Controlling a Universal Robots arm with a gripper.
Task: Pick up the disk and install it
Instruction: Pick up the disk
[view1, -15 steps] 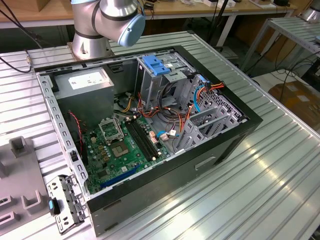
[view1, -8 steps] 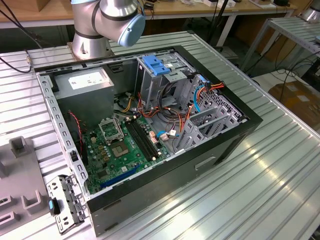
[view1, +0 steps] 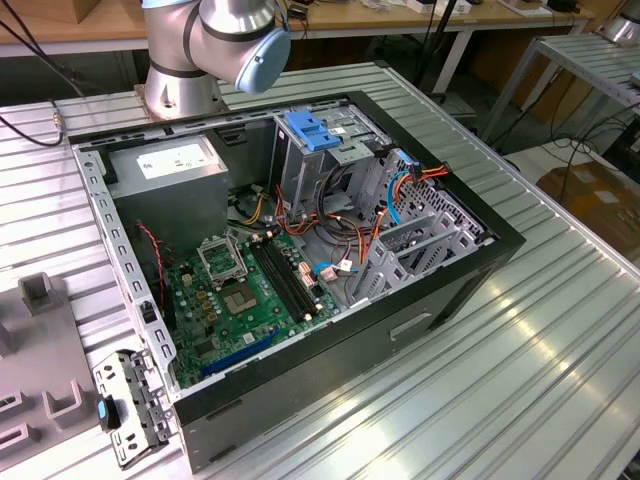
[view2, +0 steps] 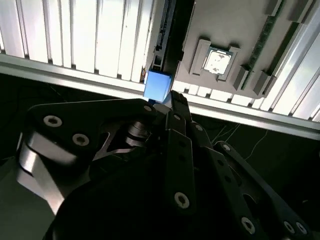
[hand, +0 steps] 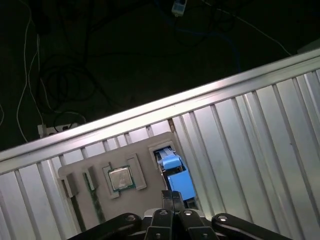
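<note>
My tool's (hand: 172, 196) black links lie closest in both wrist views, wide at the near end and narrowing to the fingers (hand: 167, 197). The two fingers stand together, pressed side by side with no gap that I can see, and nothing is clamped between them. In the second wrist view my tool (view2: 175, 99) points the same way, tips closed.

Just past the tips is the disk (hand: 176, 176). It stands on edge in a slot of a grey tray (hand: 80, 170), and its blue frame faces me. In the second wrist view the disk (view2: 157, 85) shows as a blue block right at my tips. I cannot tell whether the tips touch it or hang just above it.

Beside the disk's slot, the tray (view2: 200, 25) holds a chip (hand: 120, 178) lying flat in a square pocket. The chip (view2: 218, 61) is near the disk but apart from it. Beyond the chip, narrow slots hold thin dark strips on edge.

The tray rests on the ribbed metal desk (hand: 250, 130), close to the desk's edge. Past that edge the floor is dark, with loose cables (hand: 30, 85) on it.

In the exterior view my arm's base (view1: 180, 85) is bolted to the desk (view1: 520, 350) behind an open computer case (view1: 480, 265). The case lies on its side with its green board (view1: 240, 290) facing up. A blue latch (view1: 312, 130) sits on the drive cage at the far side, and a grey box (view1: 165, 165) fills the corner nearest my base.
</note>
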